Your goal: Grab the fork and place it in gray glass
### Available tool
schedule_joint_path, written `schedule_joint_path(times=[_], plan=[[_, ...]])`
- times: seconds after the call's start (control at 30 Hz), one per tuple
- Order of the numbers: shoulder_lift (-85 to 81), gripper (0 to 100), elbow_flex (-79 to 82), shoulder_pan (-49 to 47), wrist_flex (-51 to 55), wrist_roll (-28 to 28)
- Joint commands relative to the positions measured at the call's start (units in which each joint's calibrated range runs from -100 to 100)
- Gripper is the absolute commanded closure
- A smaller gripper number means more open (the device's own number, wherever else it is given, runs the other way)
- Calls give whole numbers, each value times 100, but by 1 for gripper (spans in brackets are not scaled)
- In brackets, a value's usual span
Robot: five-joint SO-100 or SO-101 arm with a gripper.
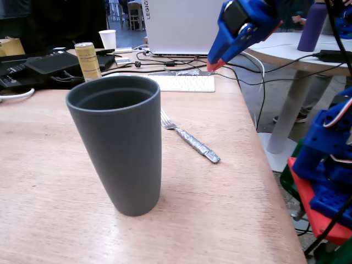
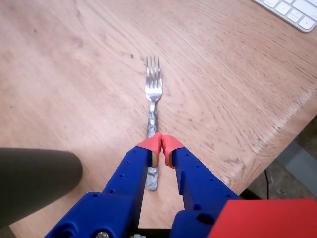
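- The fork (image 1: 190,137) lies flat on the table (image 1: 49,181), just beside the gray glass (image 1: 118,146) on its right in the fixed view. The tines point toward the glass; the foil-wrapped handle runs away toward the table's right edge.
- In the wrist view the fork (image 2: 153,99) lies lengthwise down the frame, tines at the top, handle passing beneath the gripper (image 2: 161,145).
- The gray glass stands upright and, as far as its interior shows, is empty.
- The gripper (image 1: 212,66) hangs well above the table in the fixed view, clear of the fork. The red-tipped jaws are closed tip to tip and hold nothing.
- Progress: nothing is completed. The fork is not grasped, not lifted and not in the glass. Remaining, by judgement: open the jaws, descend onto the handle, close, lift, carry over the rim, release.
- Beyond the work area stand a white keyboard (image 1: 184,83), a yellow can (image 1: 88,60) and a small white cup (image 1: 108,39).
- Limits of view: the glass hides the tine tips in the fixed view. In the wrist view the glass (image 2: 34,181) is a dark blurred shape cut off at the left edge, and the blue jaw bodies cover part of the fork handle.
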Motion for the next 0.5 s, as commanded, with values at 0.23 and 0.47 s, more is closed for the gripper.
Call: schedule_joint_path(times=[0.23,0.47], plan=[[-13,100,530,-191,-86,10],[244,100,530,-225,-94,0]])
